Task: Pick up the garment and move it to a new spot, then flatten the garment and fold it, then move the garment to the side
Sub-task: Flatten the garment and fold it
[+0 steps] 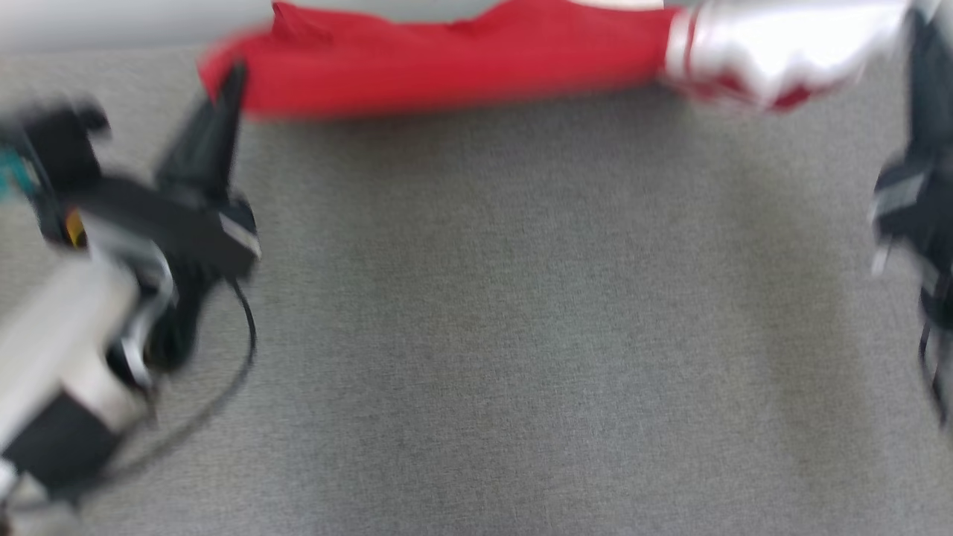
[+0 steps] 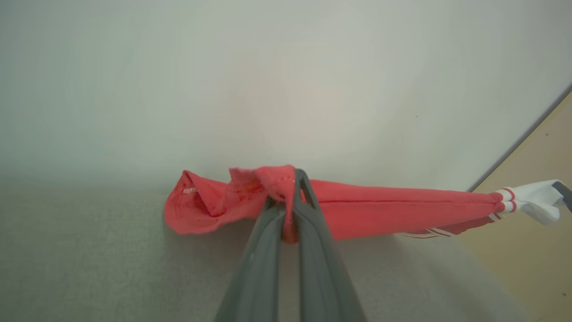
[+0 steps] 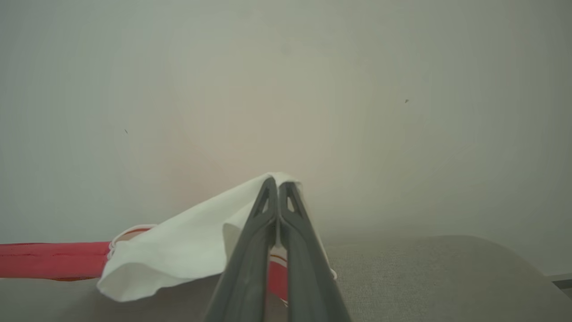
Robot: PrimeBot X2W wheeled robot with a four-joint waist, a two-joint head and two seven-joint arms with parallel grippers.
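Note:
The garment [image 1: 454, 63], red with a white striped-trim sleeve, hangs stretched in a band across the top of the blurred head view, above the grey cloth surface [image 1: 521, 335]. My left gripper [image 1: 232, 74] is shut on its red left end; the left wrist view shows red fabric [image 2: 384, 208] pinched between my closed fingers [image 2: 308, 210]. My right gripper [image 1: 923, 30] at the far right edge is shut on the white sleeve [image 3: 187, 243], which drapes over its closed fingers [image 3: 268, 214] in the right wrist view.
A pale wall [image 2: 286, 80] stands close behind the garment. The grey cloth surface spreads wide below it. A strip of tan floor [image 2: 536, 188] shows at the right of the left wrist view. A dark cable [image 1: 242, 357] loops by my left forearm.

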